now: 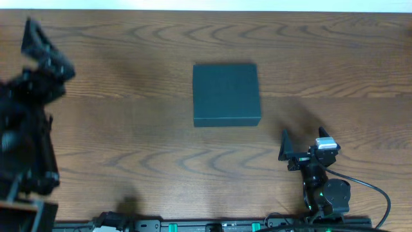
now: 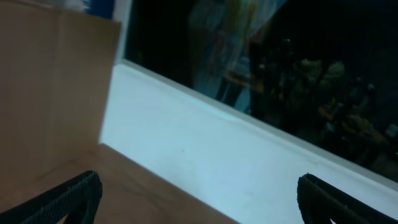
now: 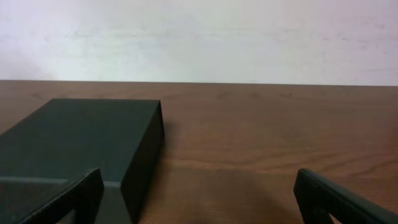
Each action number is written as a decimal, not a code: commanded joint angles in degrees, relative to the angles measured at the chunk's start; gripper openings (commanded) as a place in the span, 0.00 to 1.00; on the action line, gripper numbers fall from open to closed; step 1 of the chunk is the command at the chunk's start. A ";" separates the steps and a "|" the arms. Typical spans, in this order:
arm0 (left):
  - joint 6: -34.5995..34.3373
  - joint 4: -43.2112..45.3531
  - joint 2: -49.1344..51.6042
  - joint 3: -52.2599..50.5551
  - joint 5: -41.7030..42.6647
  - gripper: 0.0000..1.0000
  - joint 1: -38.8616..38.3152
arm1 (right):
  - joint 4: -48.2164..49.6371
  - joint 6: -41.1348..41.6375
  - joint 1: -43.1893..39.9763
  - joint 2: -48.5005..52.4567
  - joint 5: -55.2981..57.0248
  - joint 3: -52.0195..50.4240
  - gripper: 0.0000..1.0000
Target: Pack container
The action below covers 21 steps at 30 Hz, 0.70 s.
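The container [image 1: 226, 93] is sitting closed near the middle of the wood-grain table [image 1: 129, 148], which is running back to a white wall [image 3: 199, 37]. The right gripper [image 1: 302, 143] is hovering near its front right corner and the left gripper [image 2: 202, 202] is hanging at the table's left side, both spreading their fingers wide and holding nothing.

Dead centre on the wooden table [image 1: 129, 148] sits the container [image 1: 225, 93], dark, square, its lid flat and shut, nothing touching it. Over on the left edge the left arm [image 1: 22, 142] looms big and blurred, its left gripper [image 1: 45, 50] up near the far corner, well apart from the box; how its jaws stand can't be made out from up here. Near right, the right gripper [image 1: 302, 142] points toward the box's near right corner, fingers spread wide, empty, just short of it. A black cable [image 1: 380, 196] loops off the right arm's base.
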 commanded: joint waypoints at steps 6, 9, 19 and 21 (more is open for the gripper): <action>-4.98 4.20 -12.61 -22.67 -0.48 0.99 1.81 | -0.17 0.98 -0.50 -0.48 -0.20 -0.13 0.99; -8.24 8.63 -17.22 -32.50 -0.46 0.99 1.81 | -0.17 0.98 -0.50 -0.48 -0.20 -0.13 0.99; -20.63 20.98 -29.49 -60.70 1.81 0.99 1.81 | -0.17 0.98 -0.50 -0.48 -0.20 -0.13 0.99; -20.74 22.80 -31.36 -64.39 2.21 0.99 1.81 | -0.17 0.98 -0.50 -0.48 -0.20 -0.13 0.99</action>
